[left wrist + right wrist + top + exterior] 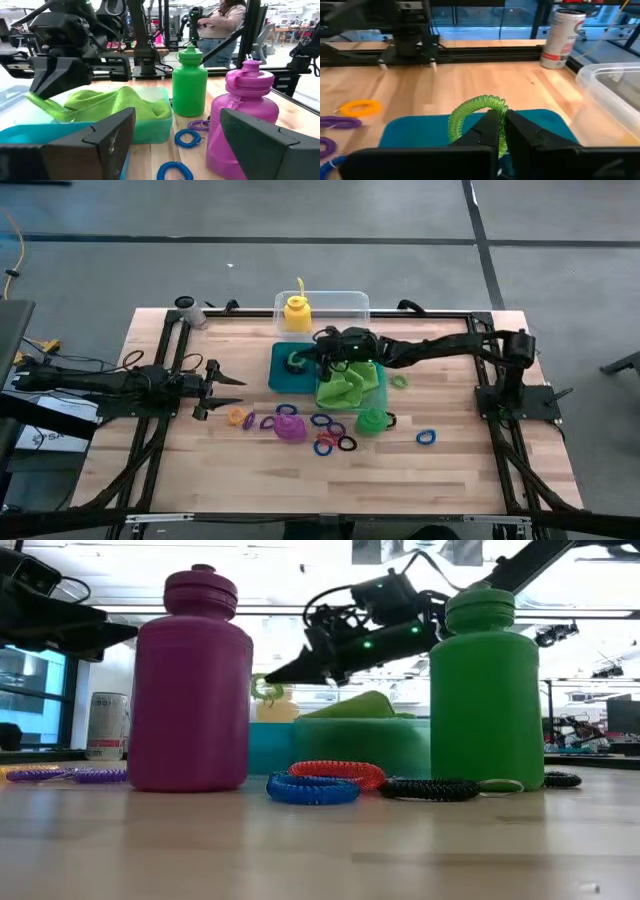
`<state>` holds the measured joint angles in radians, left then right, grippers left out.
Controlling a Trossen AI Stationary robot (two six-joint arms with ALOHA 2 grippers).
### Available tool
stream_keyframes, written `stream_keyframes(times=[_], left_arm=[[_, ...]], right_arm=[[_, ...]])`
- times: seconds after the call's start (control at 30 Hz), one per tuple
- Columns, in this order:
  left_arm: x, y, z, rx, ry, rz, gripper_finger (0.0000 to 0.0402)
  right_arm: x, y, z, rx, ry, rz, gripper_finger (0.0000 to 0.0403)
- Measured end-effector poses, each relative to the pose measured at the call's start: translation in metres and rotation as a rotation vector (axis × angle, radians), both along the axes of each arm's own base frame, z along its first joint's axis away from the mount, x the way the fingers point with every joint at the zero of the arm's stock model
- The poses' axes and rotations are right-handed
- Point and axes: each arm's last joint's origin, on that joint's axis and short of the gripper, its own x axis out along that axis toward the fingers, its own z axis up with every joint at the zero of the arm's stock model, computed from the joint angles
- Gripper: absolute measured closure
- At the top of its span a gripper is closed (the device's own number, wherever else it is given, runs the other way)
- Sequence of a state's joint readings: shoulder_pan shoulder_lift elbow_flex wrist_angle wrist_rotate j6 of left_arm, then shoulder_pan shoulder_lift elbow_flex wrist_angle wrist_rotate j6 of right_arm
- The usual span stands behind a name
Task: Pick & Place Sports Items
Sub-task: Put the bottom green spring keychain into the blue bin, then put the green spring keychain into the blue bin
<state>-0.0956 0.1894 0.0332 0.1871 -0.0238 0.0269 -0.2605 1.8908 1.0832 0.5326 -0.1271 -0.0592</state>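
Note:
My right gripper [303, 361] reaches from the table's right over the teal half of the two-part tray [281, 379] and is shut on a green coil ring [470, 117]. A lime-green cloth [350, 385] lies in the tray's green half. The yellow bottle [297, 312] stands in the clear tub [355, 302]. The purple bottle [290, 427] and a green bottle [372, 420] stand on the table among blue, red, black and purple rings [330, 435]. My left gripper [228, 385] is open and empty, left of the tray. My right gripper pinches the green coil ring's strand [501, 116] between its two fingertips [487, 127]. The fingers slant down from the table's right. The ring [262, 688] hangs at the fingertips, clear above the tray's teal half.
A drinks can [187, 308] stands at the table's far left corner. An orange ring [237, 417] and purple rings lie near my left gripper; a blue ring [426, 438] and a green ring [400, 381] lie right of the tray. A person [220, 25] stands beyond the table.

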Motion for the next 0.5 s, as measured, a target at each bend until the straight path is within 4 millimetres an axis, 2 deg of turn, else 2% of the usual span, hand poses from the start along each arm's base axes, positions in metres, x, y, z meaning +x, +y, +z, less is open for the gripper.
stream_keyframes(times=[0.2, 0.5], left_arm=[[0.0000, 0.0000, 0.0000, 0.000, 0.000, 0.000, 0.0165], [0.0000, 0.0000, 0.0000, 0.000, 0.000, 0.000, 0.0165]], right_arm=[[0.0000, -0.0018, 0.0017, 0.007, -0.019, -0.001, 0.0391], [0.0000, -0.0021, 0.0016, -0.017, -0.015, -0.016, 0.0287]])
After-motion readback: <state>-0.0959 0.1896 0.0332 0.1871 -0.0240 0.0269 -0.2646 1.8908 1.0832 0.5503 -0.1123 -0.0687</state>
